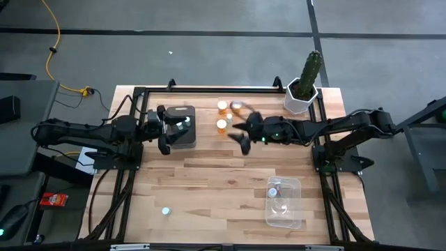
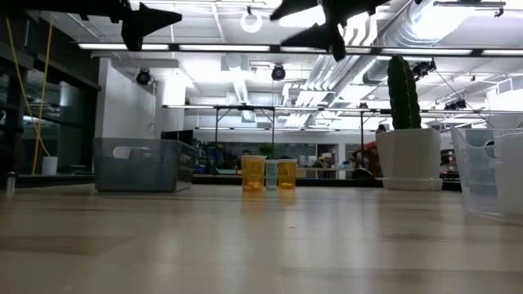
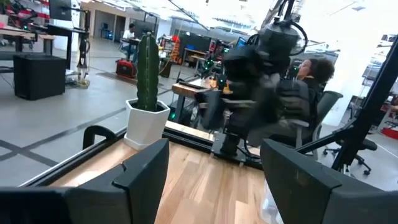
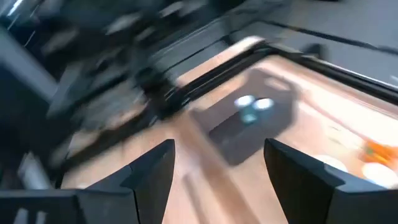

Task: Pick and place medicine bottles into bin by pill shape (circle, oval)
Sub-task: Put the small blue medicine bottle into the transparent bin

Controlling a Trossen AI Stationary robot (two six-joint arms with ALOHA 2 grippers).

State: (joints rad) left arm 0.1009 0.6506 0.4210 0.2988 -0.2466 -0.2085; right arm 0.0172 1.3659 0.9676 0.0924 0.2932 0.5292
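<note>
Three orange medicine bottles (image 1: 222, 107) (image 1: 221, 125) and a pale one (image 1: 237, 106) stand upright on the table toward its far edge; the low view shows three of them side by side (image 2: 270, 174). Another small bottle (image 1: 166, 210) stands alone near the front left. The grey bin (image 1: 182, 125) holds two pale-topped bottles (image 4: 254, 104). The clear bin (image 1: 283, 202) at the front right holds bottles (image 1: 273, 188) too. My left gripper (image 1: 165, 134) hangs open at the grey bin's left edge, holding nothing. My right gripper (image 1: 242, 137) hovers open, just right of the orange bottles, well above the table (image 2: 327, 28).
A tall green cactus (image 1: 309, 70) in a white pot (image 1: 301, 101) stands at the far right corner. A black frame (image 1: 209, 89) runs along the table's edges. Bare wood (image 1: 209, 181) lies between the bins in the middle and front.
</note>
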